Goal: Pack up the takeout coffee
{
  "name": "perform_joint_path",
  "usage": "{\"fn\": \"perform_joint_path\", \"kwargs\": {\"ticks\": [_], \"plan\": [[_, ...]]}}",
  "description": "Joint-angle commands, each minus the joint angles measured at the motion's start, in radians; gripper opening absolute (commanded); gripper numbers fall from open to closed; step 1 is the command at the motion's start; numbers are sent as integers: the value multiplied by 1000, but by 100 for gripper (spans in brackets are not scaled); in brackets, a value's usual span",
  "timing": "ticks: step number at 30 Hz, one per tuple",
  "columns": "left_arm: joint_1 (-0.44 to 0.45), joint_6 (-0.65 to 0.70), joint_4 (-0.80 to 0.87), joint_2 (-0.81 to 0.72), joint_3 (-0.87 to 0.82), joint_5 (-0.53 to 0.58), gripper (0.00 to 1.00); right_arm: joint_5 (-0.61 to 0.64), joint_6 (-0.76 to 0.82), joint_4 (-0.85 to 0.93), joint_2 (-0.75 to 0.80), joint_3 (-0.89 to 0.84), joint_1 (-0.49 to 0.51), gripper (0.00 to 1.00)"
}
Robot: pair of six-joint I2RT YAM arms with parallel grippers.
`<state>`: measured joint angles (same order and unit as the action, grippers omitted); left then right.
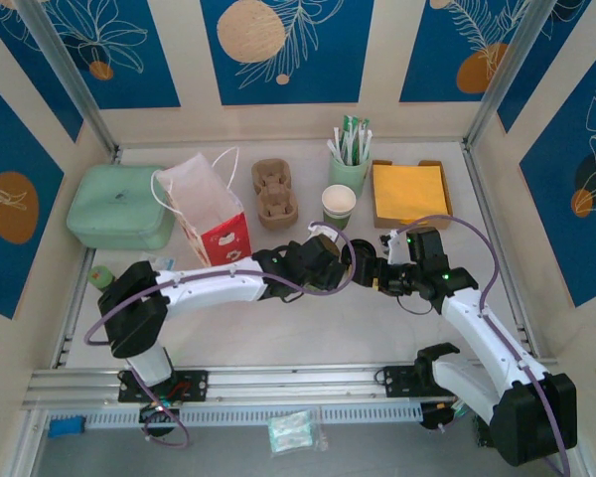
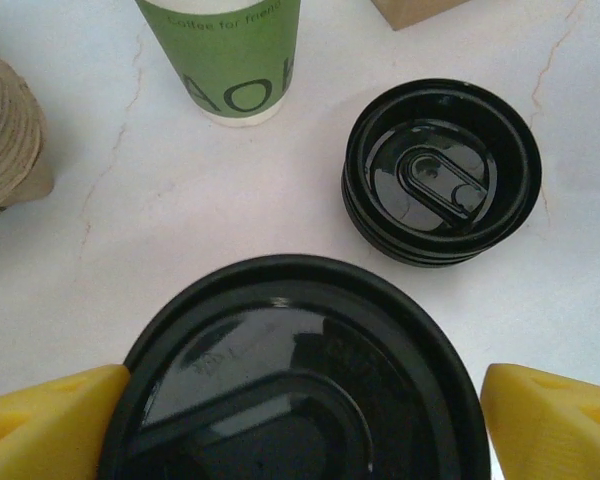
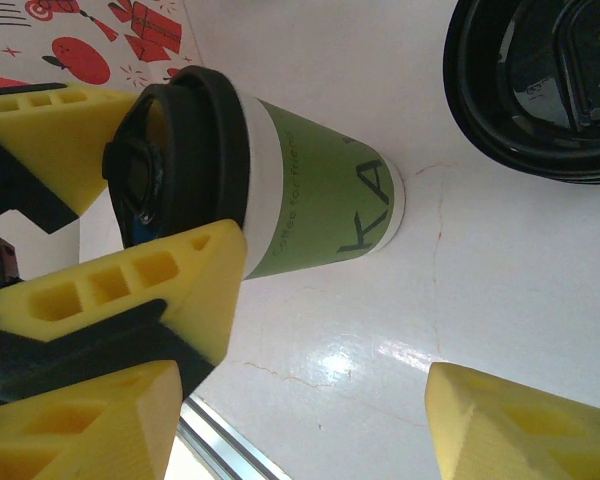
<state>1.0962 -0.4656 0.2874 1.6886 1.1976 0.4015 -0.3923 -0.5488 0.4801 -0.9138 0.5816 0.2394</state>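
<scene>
The left tool [image 2: 302,400] has its 2 yellow fingers [image 2: 50,420] on either side of a black lid [image 2: 280,330]. The rim meets 1 finger and comes right up to the other, but I cannot tell whether they pinch it or merely flank it. From the right wrist, the lid looks seated on a white cup [image 3: 320,200] with a green band, standing upright on the white desk [image 2: 230,230], so cup and lid sit directly between the left tool's fingertips. Just ahead in the left wrist view lies a stack of black lids [image 2: 440,175], undersides up. Beside the stack stands a second cup [image 2: 230,60] of the same green print, apart from the fingers and uncovered when seen from above. The right tool [image 3: 305,405] is spread wide with bare desk in its gap and nothing held. The lidded cup is just beyond its fingertips and the stack is off to 1 side. From above, both tools meet near the middle of the desk. Farther out, a brown cardboard carrier [image 1: 274,191] sits left of the second cup, with a white paper bag [image 1: 211,214] printed in red beyond it. A mint tumbler [image 1: 350,159] of sticks stands behind the second cup, yellow sheets [image 1: 409,194] lie to its right, and a pale green box [image 1: 119,206] sits far left.
</scene>
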Motion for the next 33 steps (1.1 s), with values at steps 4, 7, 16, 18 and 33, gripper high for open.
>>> {"fn": "perform_joint_path", "kwargs": {"ticks": [4,7,16,18,33], "plan": [[7,-24,48,-5,16,-36,100,-19,23,28,0,49,5,66],[6,-26,68,-6,48,-55,99,-16,23,33,-4,61,6,66],[5,-41,81,-21,94,-104,99,-5,27,50,-11,80,6,66],[5,-45,83,-33,100,-106,99,-2,29,55,-12,84,6,66],[-135,-154,142,-278,-51,-160,99,121,87,186,-206,286,86,64]]}}
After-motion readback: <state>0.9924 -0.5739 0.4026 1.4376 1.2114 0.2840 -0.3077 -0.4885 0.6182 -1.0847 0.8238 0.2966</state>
